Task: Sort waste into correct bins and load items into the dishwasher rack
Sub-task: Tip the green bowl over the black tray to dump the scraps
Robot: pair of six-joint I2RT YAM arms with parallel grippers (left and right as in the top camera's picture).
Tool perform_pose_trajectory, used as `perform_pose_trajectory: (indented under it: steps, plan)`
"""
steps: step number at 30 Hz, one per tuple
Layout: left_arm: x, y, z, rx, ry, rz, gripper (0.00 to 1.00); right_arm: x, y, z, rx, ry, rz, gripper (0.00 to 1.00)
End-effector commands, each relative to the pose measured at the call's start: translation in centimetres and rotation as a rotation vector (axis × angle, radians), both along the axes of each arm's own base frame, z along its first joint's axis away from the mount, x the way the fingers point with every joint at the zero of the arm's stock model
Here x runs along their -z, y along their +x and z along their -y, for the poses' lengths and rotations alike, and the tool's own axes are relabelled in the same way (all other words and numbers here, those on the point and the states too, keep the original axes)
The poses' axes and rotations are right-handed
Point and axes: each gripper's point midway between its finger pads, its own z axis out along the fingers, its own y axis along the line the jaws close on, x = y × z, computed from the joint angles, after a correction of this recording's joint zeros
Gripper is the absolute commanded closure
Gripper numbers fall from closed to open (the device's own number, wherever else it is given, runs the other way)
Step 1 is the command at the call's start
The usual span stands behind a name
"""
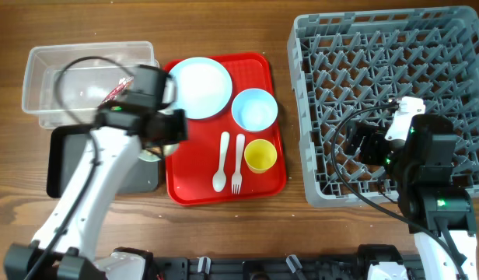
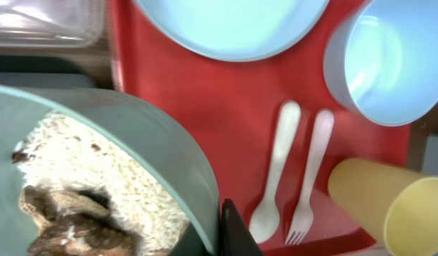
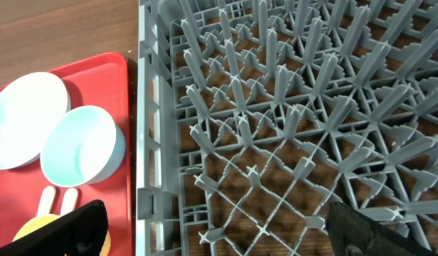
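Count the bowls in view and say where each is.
2. The light blue bowl sits on the red tray, beside the plate. The pale green bowl, holding food scraps, is at the tray's left edge.

Wooden table (image 1: 224,23): tub (image 1: 84,49), red tray (image 1: 185,185), rack (image 1: 379,54)

Bright, even light; soft shadows; left-wrist close-up blurred, glare on the clear tub (image 1: 45,85).

**Lots of Colours**

The tray (image 1: 181,187) is red. The plate (image 1: 201,87) and the small bowl (image 1: 254,109) are light blue. The cup (image 1: 260,155) is yellow. The spoon (image 1: 221,163) and fork (image 1: 238,165) are white. The green bowl (image 2: 155,142) has white crumbs (image 2: 112,171) and brown scraps (image 2: 62,213). The rack (image 1: 340,62) is grey with a criss-cross grid. The tub (image 1: 37,78) is see-through, the bin (image 1: 57,155) is black, and the counter (image 1: 224,23) is brown with wood lines.
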Motion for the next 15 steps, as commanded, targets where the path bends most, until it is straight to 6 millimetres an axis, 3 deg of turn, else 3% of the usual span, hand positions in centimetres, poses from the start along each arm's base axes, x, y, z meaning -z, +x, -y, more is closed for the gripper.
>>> perform_pose_trajectory:
  steps: [1, 8, 15]
  plan:
    - [-1.2, -0.3, -0.8, 0.074, -0.234, -0.008, 0.96, -0.7, 0.3, 0.3, 0.002, -0.019, 0.016, 0.0]
    - [-2.0, 0.6, -4.9, 0.087, -0.64, 0.067, 0.96, -0.7, 0.3, 0.3, 0.002, -0.02, 0.014, 0.0]
    - [-0.9, 1.1, -9.6, -0.125, -0.962, 0.076, 0.96, -0.7, 0.3, 0.3, 0.002, -0.019, 0.015, 0.0]
